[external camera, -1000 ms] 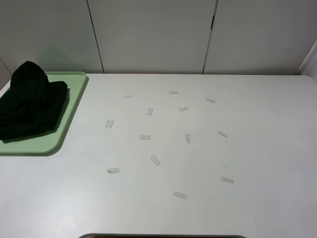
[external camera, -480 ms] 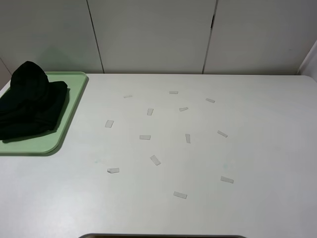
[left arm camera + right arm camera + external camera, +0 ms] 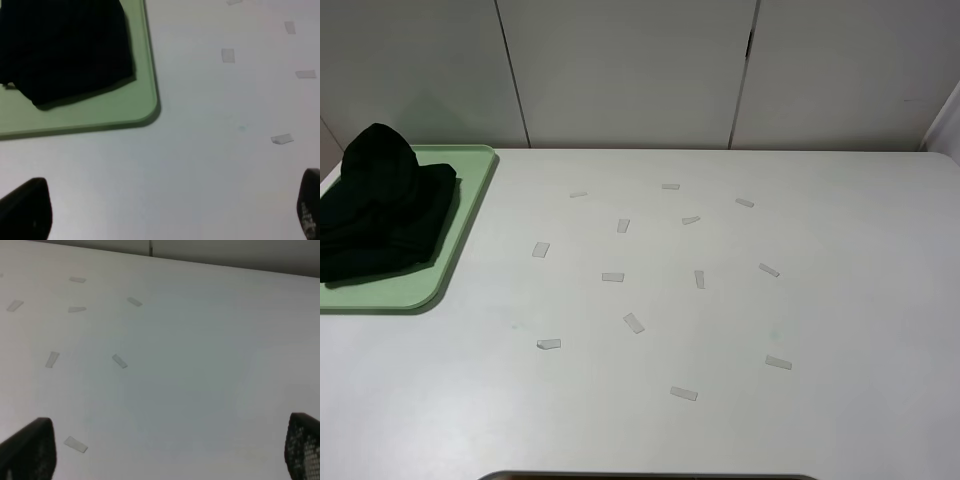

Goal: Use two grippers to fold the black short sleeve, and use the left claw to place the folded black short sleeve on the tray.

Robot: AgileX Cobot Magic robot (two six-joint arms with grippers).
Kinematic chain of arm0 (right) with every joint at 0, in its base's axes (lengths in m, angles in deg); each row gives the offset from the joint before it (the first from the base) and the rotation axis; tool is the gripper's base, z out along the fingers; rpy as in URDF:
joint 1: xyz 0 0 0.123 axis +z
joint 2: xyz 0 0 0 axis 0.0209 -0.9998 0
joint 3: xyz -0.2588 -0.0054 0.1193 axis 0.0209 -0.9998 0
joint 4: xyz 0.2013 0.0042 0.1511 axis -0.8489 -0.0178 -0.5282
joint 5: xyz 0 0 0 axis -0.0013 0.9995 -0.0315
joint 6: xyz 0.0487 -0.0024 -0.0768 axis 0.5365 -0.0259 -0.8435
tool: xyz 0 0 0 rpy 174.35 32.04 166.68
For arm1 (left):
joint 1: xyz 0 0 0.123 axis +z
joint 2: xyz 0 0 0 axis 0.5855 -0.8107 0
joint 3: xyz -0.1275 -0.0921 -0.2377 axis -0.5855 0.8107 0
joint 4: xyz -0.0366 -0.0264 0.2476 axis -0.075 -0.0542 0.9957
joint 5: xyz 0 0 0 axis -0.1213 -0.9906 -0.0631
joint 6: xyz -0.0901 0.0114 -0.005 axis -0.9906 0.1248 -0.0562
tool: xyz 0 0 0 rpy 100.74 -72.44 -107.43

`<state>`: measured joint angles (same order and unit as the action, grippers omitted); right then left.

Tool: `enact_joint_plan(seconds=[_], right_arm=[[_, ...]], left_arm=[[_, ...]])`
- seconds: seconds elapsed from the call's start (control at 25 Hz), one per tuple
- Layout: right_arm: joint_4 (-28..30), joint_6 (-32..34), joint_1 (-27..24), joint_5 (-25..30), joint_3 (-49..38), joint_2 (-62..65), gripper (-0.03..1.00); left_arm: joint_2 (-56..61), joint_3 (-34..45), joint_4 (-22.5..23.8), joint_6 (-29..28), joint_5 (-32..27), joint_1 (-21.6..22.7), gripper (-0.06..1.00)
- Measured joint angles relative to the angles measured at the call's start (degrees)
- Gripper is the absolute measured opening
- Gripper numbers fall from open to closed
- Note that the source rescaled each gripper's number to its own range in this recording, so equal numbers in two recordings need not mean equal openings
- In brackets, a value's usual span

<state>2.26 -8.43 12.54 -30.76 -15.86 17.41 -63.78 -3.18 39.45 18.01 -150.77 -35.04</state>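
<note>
The black short sleeve (image 3: 382, 207) lies bunched and folded on the light green tray (image 3: 470, 185) at the table's far left. It also shows in the left wrist view (image 3: 65, 50), on the tray (image 3: 100, 112). Neither gripper shows in the exterior view. In the left wrist view my left gripper (image 3: 165, 212) is open, its fingertips (image 3: 25, 210) wide apart above bare table, away from the tray. In the right wrist view my right gripper (image 3: 165, 450) is open and empty, its fingertips (image 3: 27, 450) spread over the table.
Several small strips of clear tape (image 3: 634, 322) are scattered over the middle of the white table (image 3: 840, 300). A grey panelled wall (image 3: 630, 70) stands behind the table's far edge.
</note>
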Motion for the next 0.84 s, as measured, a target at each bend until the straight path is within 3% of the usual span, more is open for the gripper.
enact_joint_plan(seconds=[0.84], right_arm=[[0.0,0.0,0.0,0.0,0.0,0.0,1.0]], left_arm=[[0.0,0.11,-0.02,0.0,0.04,0.0,0.98]])
